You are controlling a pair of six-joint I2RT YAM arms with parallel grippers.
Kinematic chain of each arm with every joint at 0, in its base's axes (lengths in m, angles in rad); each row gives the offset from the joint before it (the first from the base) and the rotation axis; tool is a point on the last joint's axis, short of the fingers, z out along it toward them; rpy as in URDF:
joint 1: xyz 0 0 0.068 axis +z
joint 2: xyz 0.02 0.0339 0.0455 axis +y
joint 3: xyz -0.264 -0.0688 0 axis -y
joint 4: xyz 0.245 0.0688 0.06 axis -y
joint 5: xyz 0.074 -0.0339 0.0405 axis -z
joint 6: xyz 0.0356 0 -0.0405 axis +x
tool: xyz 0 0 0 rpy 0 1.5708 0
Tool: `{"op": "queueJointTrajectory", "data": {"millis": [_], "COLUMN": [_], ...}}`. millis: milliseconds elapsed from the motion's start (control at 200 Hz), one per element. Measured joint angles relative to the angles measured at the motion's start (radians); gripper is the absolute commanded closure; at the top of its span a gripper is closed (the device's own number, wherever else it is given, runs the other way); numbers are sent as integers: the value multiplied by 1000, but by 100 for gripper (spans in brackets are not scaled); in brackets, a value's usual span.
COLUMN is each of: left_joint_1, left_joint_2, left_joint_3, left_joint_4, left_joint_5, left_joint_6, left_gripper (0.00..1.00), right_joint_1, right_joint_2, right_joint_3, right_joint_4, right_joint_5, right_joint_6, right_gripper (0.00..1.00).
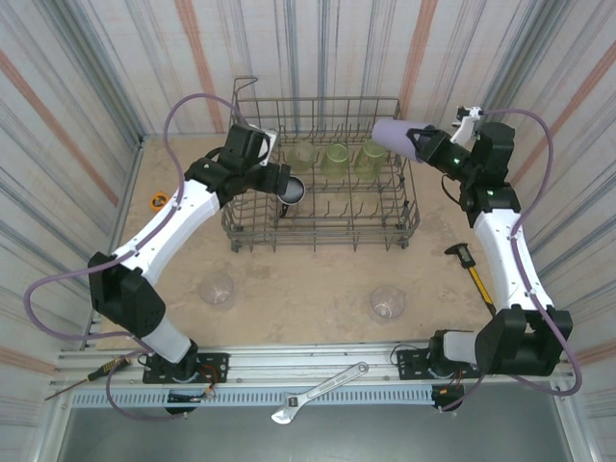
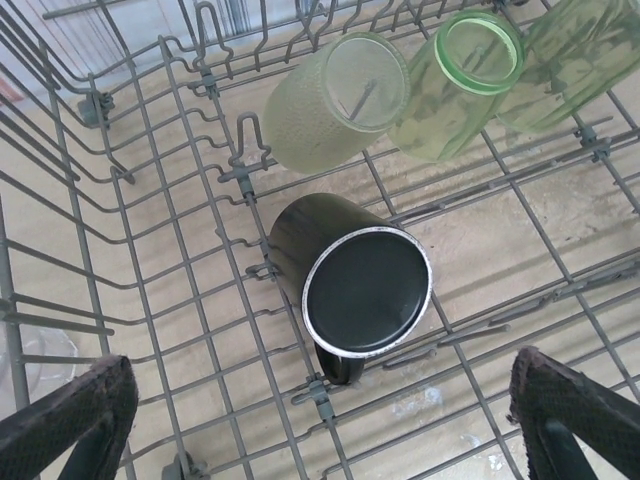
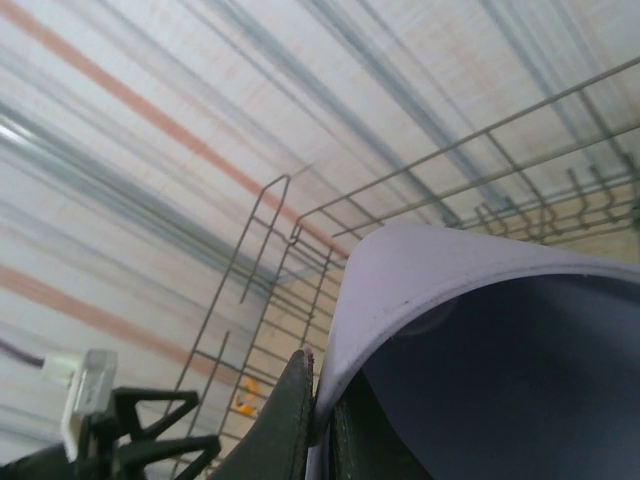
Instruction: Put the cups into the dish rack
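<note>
So the lavender cup (image 1: 393, 135) looks like thin, light plastic: probably a bit slick, not breakable, but I'd guess it flexes if squeezed hard. The right gripper (image 1: 418, 144) is pinched tight on its rim wall and holds it tipped sideways above the far right corner of the dish rack (image 1: 318, 237). A rim pinch seems like the spot to grab these. The black cup (image 2: 365, 290) lies tilted on the tines inside, with the left gripper (image 2: 322, 405) spread wide above it, holding nothing. Three greenish cups (image 1: 337, 159) sit along the back row, and two clear cups (image 1: 217, 287) are on the table (image 1: 298, 289) in front.
</note>
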Motion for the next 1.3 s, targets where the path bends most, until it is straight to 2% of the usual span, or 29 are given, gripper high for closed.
{"op": "queueJointTrajectory", "data": {"millis": [175, 401, 741, 987, 1297], "left_joint_1": [37, 111, 163, 169, 161], "left_joint_2": [13, 14, 47, 47, 46], "left_joint_3": [14, 15, 26, 25, -23], "left_joint_4": [-7, -3, 53, 138, 282], "left_joint_5": [42, 161, 342, 418, 463], "left_joint_6": [-34, -128, -310, -458, -640], "left_gripper": [1, 1, 1, 1, 1], "right_joint_1": [6, 48, 106, 119, 177], "right_joint_2": [18, 24, 65, 125, 224], "right_joint_3": [-37, -58, -126, -159, -161], "right_joint_4": [55, 111, 224, 358, 559], "right_joint_5": [-48, -97, -150, -180, -202], "right_joint_6": [49, 83, 133, 202, 312], "right_gripper": [100, 100, 100, 100, 100]}}
